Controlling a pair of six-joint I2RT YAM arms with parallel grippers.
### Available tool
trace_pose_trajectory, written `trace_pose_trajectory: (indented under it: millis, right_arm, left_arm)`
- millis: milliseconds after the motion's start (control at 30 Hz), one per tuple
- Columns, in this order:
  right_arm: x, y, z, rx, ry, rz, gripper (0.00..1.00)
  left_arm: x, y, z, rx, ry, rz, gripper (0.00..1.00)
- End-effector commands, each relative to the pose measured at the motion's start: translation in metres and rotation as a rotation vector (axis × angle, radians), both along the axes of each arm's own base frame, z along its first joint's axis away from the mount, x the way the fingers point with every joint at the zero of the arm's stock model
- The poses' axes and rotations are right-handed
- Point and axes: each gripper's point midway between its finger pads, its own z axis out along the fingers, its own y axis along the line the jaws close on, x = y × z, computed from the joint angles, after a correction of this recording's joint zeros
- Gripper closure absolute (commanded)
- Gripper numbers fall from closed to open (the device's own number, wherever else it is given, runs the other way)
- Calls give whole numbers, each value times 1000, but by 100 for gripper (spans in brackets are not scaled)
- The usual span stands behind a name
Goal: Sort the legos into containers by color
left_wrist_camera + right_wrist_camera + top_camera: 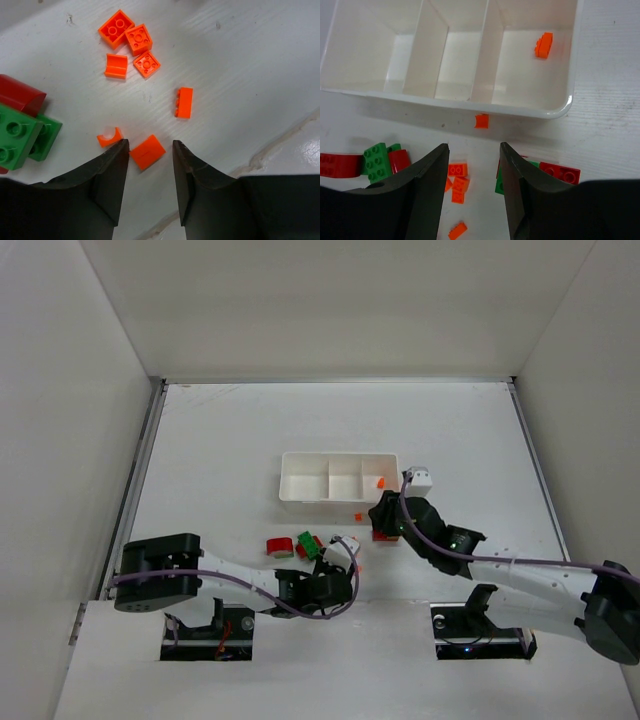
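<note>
Orange lego [147, 153] between left gripper [149, 143] jaws; green legos [19, 136] beside.

The tray [555, 111] is white. The small lego [544, 45] in it is bright orange. The tiny legos [124, 37] are orange too. One brick [17, 135] is green, another brick [20, 95] dark red. The table [250, 75] is white.

High rear overview of table [250, 420]; close downward wrist views; tray [300, 496] in overview and right wrist.
</note>
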Motion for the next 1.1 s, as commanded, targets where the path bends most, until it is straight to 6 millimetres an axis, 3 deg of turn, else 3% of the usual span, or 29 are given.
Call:
trace_pose_trajectory:
  millis: [0,100,267,433,633,767,900,1067]
  right_arm:
    - [1,4,11,58,-30,-16,49]
    - [-1,1,9,58,-30,-16,49]
    - [-5,-7,13,84,-48,-24,49]
    - [-4,-25,19,107,-72,-66,51]
    - [-7,-36,16,116,-67,-88,58]
    - [-8,-38,12,112,-58,-95,58]
    - [-7,-46,8,103,-54,-127,58]
    - [-8,-50,8,108,-56,-146,58]
  left_arm:
    - [-1,-11,4,-18,5,5,69]
    - [-1,-11,5,-16,1,6,77]
    - [2,-7,24,-53,-14,20,81]
    - [21,-4,77,-187,-60,69,82]
    - [77,-4,143,-352,-111,187,79]
    - [115,-25,173,-436,-126,192,78]
    - [149,-55,184,-478,-106,172,77]
    - [182,-86,175,-480,-69,154,77]
